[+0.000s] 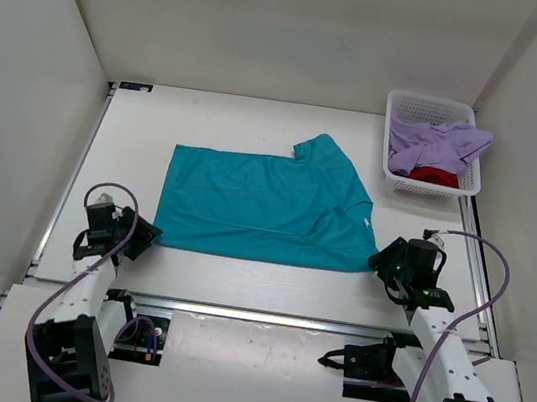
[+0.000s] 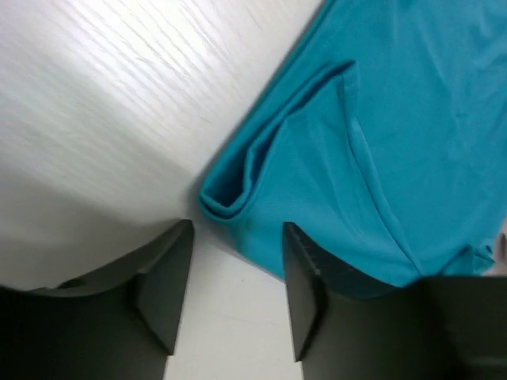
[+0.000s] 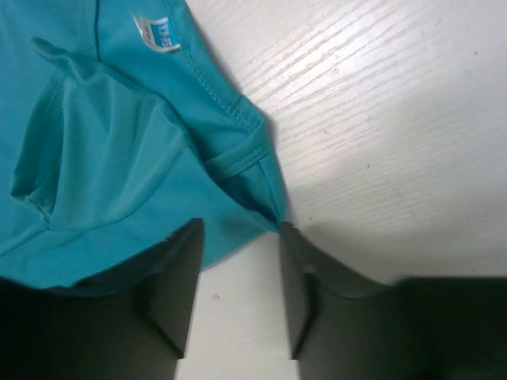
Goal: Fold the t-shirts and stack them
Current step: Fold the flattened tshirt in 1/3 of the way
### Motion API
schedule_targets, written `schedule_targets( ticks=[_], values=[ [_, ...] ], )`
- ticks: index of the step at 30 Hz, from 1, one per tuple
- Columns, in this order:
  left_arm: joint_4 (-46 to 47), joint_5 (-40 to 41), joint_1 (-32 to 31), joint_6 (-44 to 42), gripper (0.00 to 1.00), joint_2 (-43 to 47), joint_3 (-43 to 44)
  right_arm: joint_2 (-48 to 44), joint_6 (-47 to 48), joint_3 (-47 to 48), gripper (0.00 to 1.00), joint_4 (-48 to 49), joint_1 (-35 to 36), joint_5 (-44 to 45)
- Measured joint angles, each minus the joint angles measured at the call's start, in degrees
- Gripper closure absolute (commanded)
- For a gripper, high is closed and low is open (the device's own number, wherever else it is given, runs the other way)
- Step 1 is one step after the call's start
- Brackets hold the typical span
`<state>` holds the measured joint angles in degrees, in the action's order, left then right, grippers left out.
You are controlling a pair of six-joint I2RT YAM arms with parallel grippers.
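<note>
The teal t-shirt (image 1: 262, 207) is lying folded lengthwise on the white table (image 1: 238, 272), one sleeve sticking up toward the far side. The overhead view alone is showing the white lattice basket (image 1: 429, 144) at the far right corner, with the lavender t-shirt (image 1: 439, 144) spilling over its rim and the red t-shirt (image 1: 434, 175) peeking out beneath it.

The left gripper (image 1: 142, 236) is sitting just off the shirt's near left corner, and the right gripper (image 1: 383, 262) at its near right corner. Overhead, neither opening can be judged. The left wrist camera is showing that gripper (image 2: 238, 269) with its jaws parted and bare table between them, the doubled hem corner (image 2: 226, 202) lying just ahead, untouched. The right wrist camera is showing its gripper (image 3: 240, 277) likewise spread and holding nothing, the cloth edge brushing the fingertips (image 3: 287, 237), with a small neck label (image 3: 157, 33) visible here.
</note>
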<state>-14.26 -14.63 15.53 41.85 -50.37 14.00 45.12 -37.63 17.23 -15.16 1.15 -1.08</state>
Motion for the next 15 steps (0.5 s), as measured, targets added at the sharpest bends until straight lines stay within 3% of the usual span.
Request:
schedule_targets(
  ticks=[2, 4, 7, 8, 10, 15],
  values=[
    [-2.2, -0.1, 1.2, -0.9, 0.36, 2.6, 0.6, -1.3, 0.4, 0.2, 0.55, -0.8, -0.1, 0.3],
    [-5.2, 0.9, 1.0, -1.5, 0.50, 4.4, 2.8, -1.5, 1.2, 1.6, 0.59, -2.6, 0.2, 0.7],
    [-6.3, 3.5, -3.7, -2.2, 0.59, 5.7, 9.1, -0.2, 2.6, 5.9, 0.82, -3.3, 3.6, 1.9],
    [-5.6, 4.1, -6.2, -2.0, 0.61, 5.6, 10.7, 1.9, 3.2, 8.0, 0.96, -3.0, 6.3, 2.4],
    [-2.4, 6.6, -15.2, -1.1, 0.64, 4.0, 13.3, 7.3, 4.3, 13.1, 1.00, -1.8, 13.7, 3.5],
    [4.2, 11.8, -39.3, 0.8, 0.67, -7.1, 15.2, 25.4, 8.2, 25.0, 0.96, 2.8, 26.7, 3.7]
  ],
)
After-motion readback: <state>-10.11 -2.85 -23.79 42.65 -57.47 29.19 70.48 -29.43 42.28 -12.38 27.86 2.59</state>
